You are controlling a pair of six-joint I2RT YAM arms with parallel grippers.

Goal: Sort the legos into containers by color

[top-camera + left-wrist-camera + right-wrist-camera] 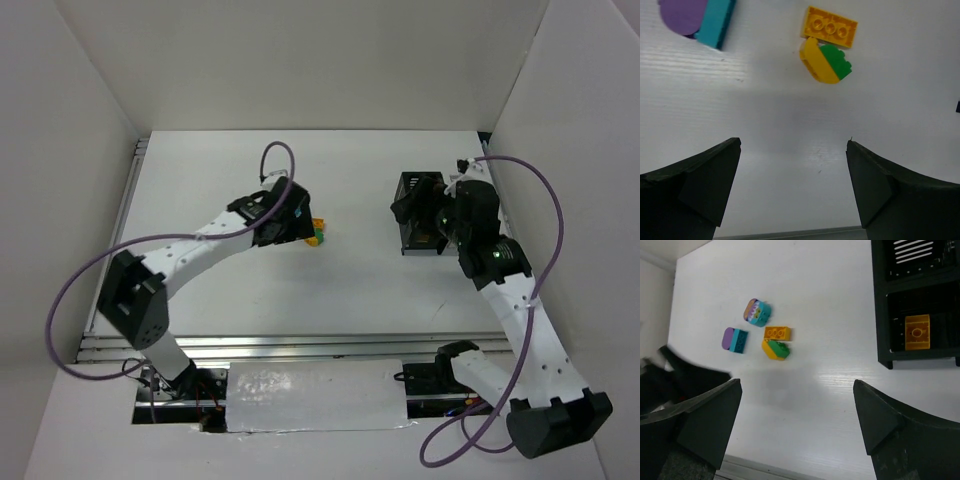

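Several legos lie loose on the white table: a purple-and-teal pair [734,340], a teal pair with a pink top [758,312], an orange brick [777,333] and a yellow-and-green pair [775,349]. In the left wrist view the orange brick [830,27], the yellow-and-green pair [826,61] and the purple-and-teal pair [700,17] lie ahead of my open, empty left gripper [793,141]. My right gripper [796,382] is open and empty beside the black container [881,300], which holds one orange brick [917,332]. The container's black side has slots that show white.
From above, the lego cluster [318,235] sits just right of the left gripper [300,228], and the right gripper [410,212] hangs over the black container [420,250]. White walls enclose the table on three sides. The left arm [685,375] shows dark at the right wrist view's left edge.
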